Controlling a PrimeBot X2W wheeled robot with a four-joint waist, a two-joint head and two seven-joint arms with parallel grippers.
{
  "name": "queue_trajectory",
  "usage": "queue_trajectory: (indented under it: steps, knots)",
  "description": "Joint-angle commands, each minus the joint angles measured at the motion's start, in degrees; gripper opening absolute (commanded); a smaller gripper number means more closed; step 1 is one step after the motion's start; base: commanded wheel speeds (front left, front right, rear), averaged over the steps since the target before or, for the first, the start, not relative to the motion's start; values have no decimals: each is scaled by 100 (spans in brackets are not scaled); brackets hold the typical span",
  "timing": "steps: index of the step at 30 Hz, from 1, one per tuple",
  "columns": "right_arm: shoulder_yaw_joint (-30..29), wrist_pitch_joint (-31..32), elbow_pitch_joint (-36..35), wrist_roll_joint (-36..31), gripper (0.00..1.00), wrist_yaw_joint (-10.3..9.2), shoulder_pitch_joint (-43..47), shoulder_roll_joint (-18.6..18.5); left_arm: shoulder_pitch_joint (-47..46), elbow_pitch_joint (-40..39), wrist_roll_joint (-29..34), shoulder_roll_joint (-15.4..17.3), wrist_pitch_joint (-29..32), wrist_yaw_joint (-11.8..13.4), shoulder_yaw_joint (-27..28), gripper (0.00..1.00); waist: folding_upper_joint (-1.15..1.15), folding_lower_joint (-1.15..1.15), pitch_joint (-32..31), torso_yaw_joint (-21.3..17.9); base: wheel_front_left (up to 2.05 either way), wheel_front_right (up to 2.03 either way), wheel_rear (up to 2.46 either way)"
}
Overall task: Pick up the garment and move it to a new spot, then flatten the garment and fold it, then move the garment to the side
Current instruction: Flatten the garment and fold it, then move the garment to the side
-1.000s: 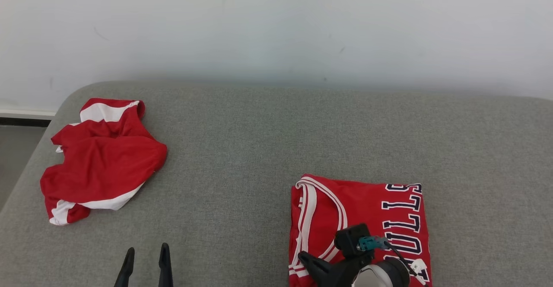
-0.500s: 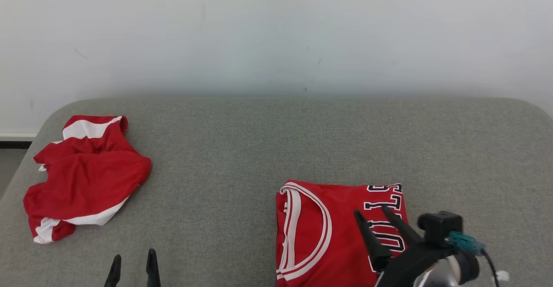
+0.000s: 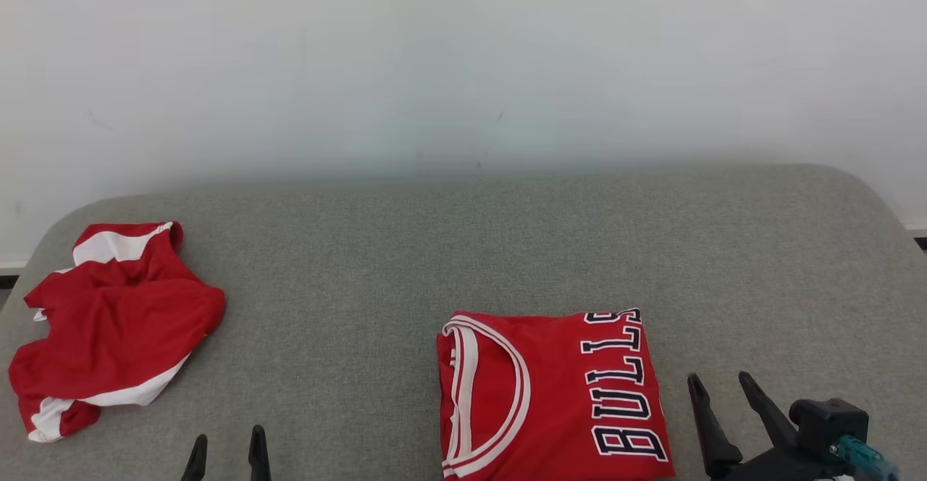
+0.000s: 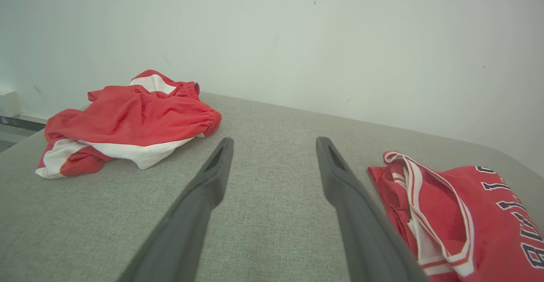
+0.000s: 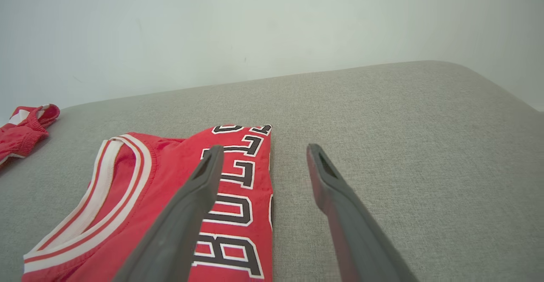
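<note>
The garment [image 3: 550,394] is a red jersey with white trim and dark lettering, folded into a flat rectangle on the grey cushion, right of centre. It also lies at the right in the left wrist view [image 4: 459,214] and at the lower left in the right wrist view [image 5: 140,180]. My right gripper [image 3: 717,378] stands open just right of the jersey's right edge, holding nothing; in its own view [image 5: 264,148] the left finger hangs over the lettering. My left gripper [image 3: 227,436] is open and empty at the lower left, over bare cushion [image 4: 275,139].
Crumpled red and white shorts [image 3: 116,321] lie at the cushion's far left [image 4: 136,116] [image 5: 23,131]. The grey cushion [image 3: 362,264] has rounded corners and backs onto a pale wall [image 3: 463,68]. Bare fabric stretches between shorts and jersey, and right of the jersey.
My right gripper has let go of the jersey, opened, and moved off it to its right side. The head camera has turned, shifting the whole picture left. The left gripper stays open.
</note>
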Motion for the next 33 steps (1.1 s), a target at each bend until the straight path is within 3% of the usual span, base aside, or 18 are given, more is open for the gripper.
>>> queue_trajectory:
  steps: [1,33]
  knots:
    - [-17,-48,27,23,100,-14,71,-58,-69,23,41,-3,-18,-33,5,100,0,0,-36,-32,0,0,0]
    - [69,-92,25,-9,100,-14,170,-117,-52,392,62,-3,-18,-8,-6,100,0,0,-144,-116,0,0,0]
